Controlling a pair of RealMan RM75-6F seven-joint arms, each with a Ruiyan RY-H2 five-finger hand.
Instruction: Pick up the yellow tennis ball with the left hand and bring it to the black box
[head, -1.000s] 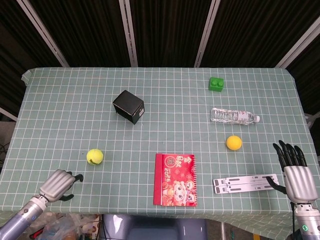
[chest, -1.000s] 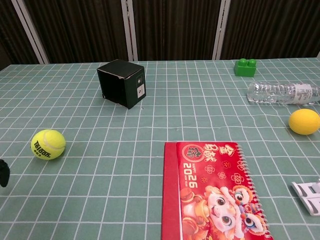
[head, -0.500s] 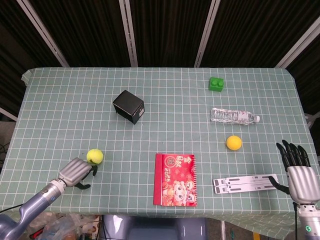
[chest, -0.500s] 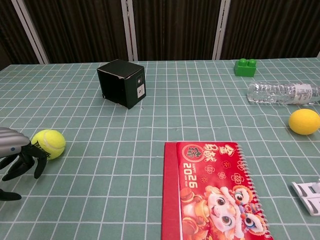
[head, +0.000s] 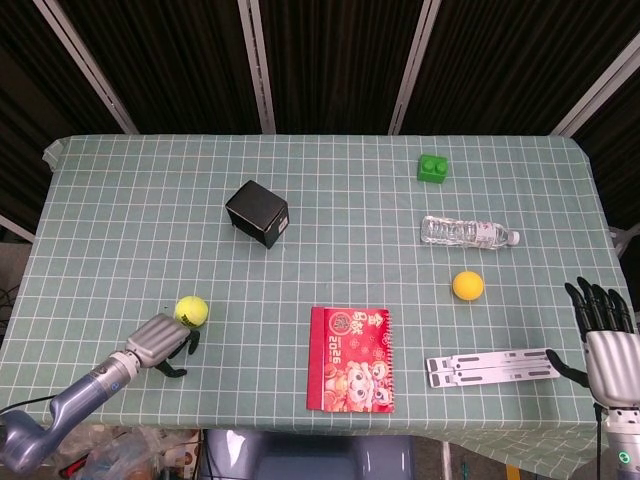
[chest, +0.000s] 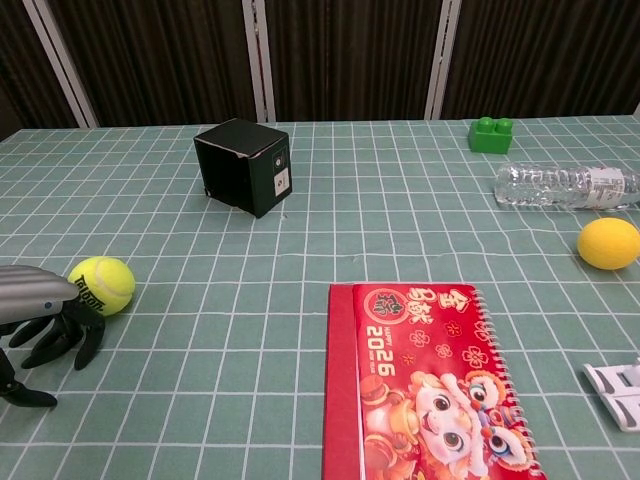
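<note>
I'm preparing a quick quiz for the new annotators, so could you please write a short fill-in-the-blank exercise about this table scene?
1. The left hand reaches for the yellow tennis ball, which rests on the ____.
2. The black box stands nearer the ____ edge of the table than the ball does.
3. The water bottle lies between the green block and the ____ ball.
4. The red calendar shows the year ____.

Missing words: table; far; orange; 2026

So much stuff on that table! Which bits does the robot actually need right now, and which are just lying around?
Needed: tennis ball, black box, left hand beside the ball.

Lying about: green block, water bottle, orange ball, red calendar, white stand. The right hand is idle.
</note>
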